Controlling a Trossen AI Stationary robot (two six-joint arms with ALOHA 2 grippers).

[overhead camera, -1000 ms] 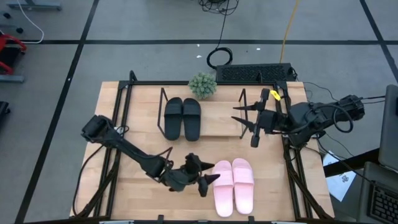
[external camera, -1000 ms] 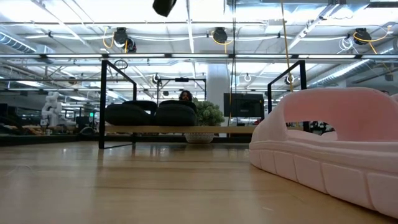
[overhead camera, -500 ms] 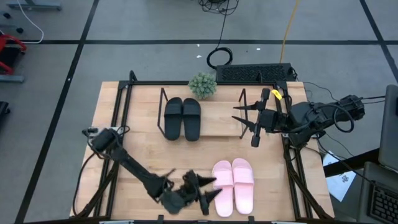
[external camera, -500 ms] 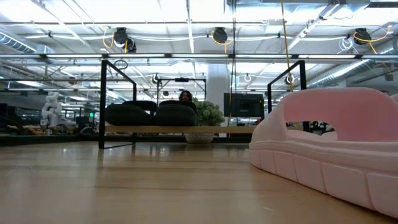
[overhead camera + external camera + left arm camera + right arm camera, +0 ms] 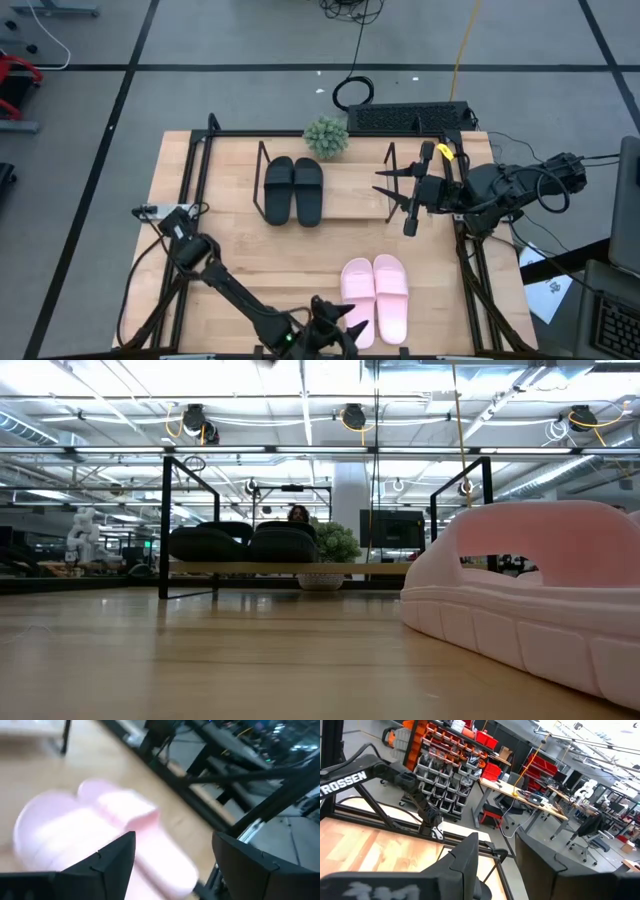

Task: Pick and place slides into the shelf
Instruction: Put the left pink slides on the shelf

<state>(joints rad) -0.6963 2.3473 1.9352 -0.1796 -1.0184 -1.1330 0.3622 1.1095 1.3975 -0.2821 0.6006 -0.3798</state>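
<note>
The light pink slides [image 5: 375,300] lie side by side, soles down, near the table's near edge; one fills the right of the low view [image 5: 540,600]. They are blurred in the left wrist view [image 5: 105,825]. My left gripper [image 5: 348,320] is open and hovers just left of their heel ends, its fingers [image 5: 117,857] apart ahead of the camera. The black slides [image 5: 293,188] rest on the left half of the shelf [image 5: 350,190] board. My right gripper [image 5: 402,196] is open and waits above the shelf's right wire frame.
A small potted plant [image 5: 326,136] stands behind the shelf at the far edge. Black frame rails [image 5: 190,180] run along the table's left and right sides. The shelf's right half [image 5: 355,195] is bare board. Bare wood lies between the shelf and the pink slides.
My left arm has swung toward the table's near edge, carrying its open gripper from the pink slides' left side to beside their heel ends. It has left the top of the low view. The slides and my right arm have stayed where they were.
</note>
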